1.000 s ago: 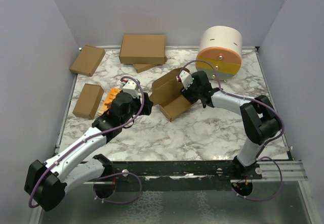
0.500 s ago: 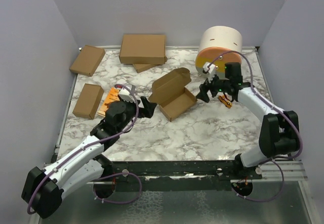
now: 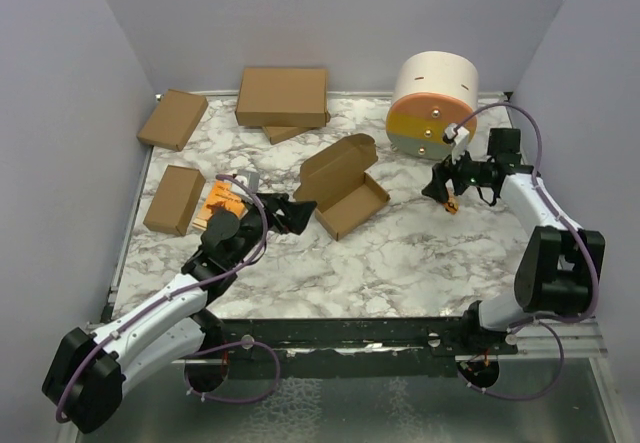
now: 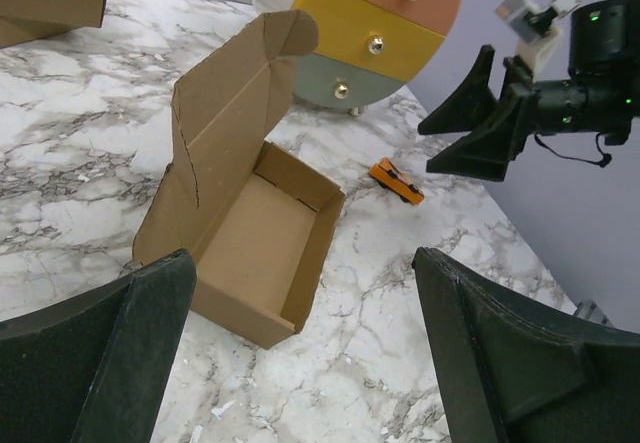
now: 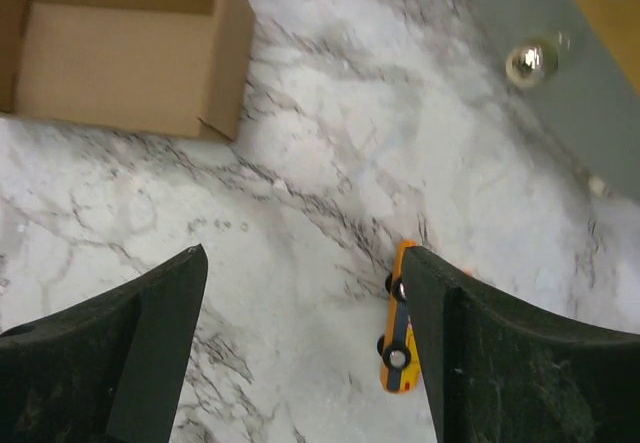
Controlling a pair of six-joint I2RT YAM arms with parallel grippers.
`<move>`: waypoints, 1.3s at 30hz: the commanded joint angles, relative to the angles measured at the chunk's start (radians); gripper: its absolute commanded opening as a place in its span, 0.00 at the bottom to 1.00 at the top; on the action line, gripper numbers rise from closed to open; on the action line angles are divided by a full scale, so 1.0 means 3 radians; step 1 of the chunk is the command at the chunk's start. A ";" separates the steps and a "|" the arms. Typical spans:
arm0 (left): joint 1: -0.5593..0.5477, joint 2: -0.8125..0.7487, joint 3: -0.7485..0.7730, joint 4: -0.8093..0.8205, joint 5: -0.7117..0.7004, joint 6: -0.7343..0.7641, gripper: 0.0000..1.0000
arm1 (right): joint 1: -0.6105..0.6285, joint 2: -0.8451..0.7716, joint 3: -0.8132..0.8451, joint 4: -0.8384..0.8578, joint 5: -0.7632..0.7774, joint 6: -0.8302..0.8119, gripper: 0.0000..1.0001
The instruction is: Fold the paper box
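The paper box [image 3: 340,188] is a small brown carton lying on the marble table [image 3: 380,263], its lid flap [image 4: 235,83] standing up and its inside empty. It also shows in the left wrist view [image 4: 250,233] and at the top left of the right wrist view [image 5: 120,53]. My left gripper [image 3: 296,215] is open just left of the box, not touching it; its jaws [image 4: 305,363] frame the open box just ahead. My right gripper [image 3: 440,185] is open well to the right of the box [image 5: 305,353], with nothing between its fingers.
A small orange toy car [image 3: 449,203] [image 5: 398,333] lies by my right finger. A round drawer unit [image 3: 432,103] stands at the back right. Closed brown cartons [image 3: 283,96] [image 3: 172,119] [image 3: 174,199] and an orange booklet [image 3: 222,203] sit at the back and left.
Both grippers have opened wider. The right arm swung away to the right, over the toy car. The left gripper rose a little and turned.
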 commanded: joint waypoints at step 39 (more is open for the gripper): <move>0.0013 -0.0467 0.0030 -0.0619 -0.0277 0.0330 0.92 | -0.0054 0.1060 0.0254 -0.0070 0.1342 -0.0024 0.41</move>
